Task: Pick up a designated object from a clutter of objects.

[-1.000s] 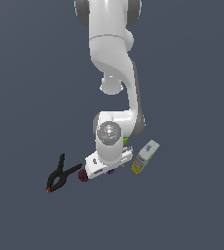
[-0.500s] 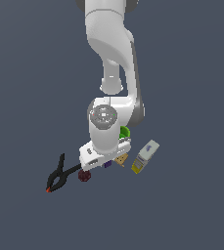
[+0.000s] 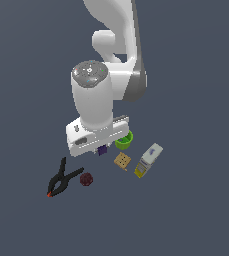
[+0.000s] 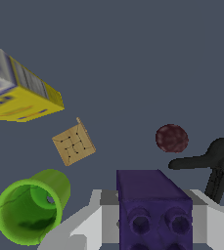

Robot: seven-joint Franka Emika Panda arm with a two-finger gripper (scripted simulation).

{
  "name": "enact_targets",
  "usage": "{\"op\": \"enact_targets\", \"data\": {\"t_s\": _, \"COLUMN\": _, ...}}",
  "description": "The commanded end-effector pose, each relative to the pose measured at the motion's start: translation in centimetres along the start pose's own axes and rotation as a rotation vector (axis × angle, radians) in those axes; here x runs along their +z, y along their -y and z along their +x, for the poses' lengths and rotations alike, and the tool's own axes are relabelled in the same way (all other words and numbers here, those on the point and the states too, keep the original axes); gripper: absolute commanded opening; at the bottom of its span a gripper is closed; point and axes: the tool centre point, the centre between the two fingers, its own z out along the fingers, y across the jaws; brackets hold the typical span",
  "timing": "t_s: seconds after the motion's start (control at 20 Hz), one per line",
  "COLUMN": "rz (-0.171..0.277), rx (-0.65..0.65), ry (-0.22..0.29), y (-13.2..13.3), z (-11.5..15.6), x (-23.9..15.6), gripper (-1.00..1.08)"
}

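Note:
The tiny dark purple block (image 3: 102,149) sits between my gripper's (image 3: 102,150) fingers just under the white hand, and looks raised off the floor. In the wrist view the purple block (image 4: 152,205) fills the space between the two grey-white fingers (image 4: 91,219), and my gripper (image 4: 152,222) is shut on it. Below lie the dark red ball (image 3: 86,179), the tan square block (image 3: 122,161), the green cup (image 3: 124,141), the black spring clamp (image 3: 61,179) and the white-and-yellow box (image 3: 148,160).
The wrist view shows the ball (image 4: 171,138), the tan block (image 4: 73,143), the cup (image 4: 28,207), the clamp (image 4: 216,163) and the box (image 4: 15,88) spread on the dark grey floor (image 3: 196,210).
The arm has risen with the purple block in the gripper. The tan block, partly covered by the hand before, now shows whole below it.

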Motion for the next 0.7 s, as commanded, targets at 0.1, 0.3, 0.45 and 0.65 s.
{"op": "enact_targets", "data": {"t_s": 0.1, "rz": 0.001, "rx": 0.0, "ry": 0.0, "y": -0.7, "z": -1.6, "x": -5.4, "gripper": -1.0}}
{"op": "enact_targets", "data": {"t_s": 0.3, "rz": 0.002, "rx": 0.0, "ry": 0.001, "y": -1.3, "z": -2.9, "x": -9.8, "gripper": -1.0}}
{"op": "enact_targets", "data": {"t_s": 0.45, "rz": 0.002, "rx": 0.0, "ry": 0.001, "y": -1.7, "z": -3.6, "x": -12.7, "gripper": -1.0}}
{"op": "enact_targets", "data": {"t_s": 0.65, "rz": 0.002, "rx": 0.0, "ry": 0.002, "y": -2.2, "z": -4.5, "x": -15.9, "gripper": -1.0}}
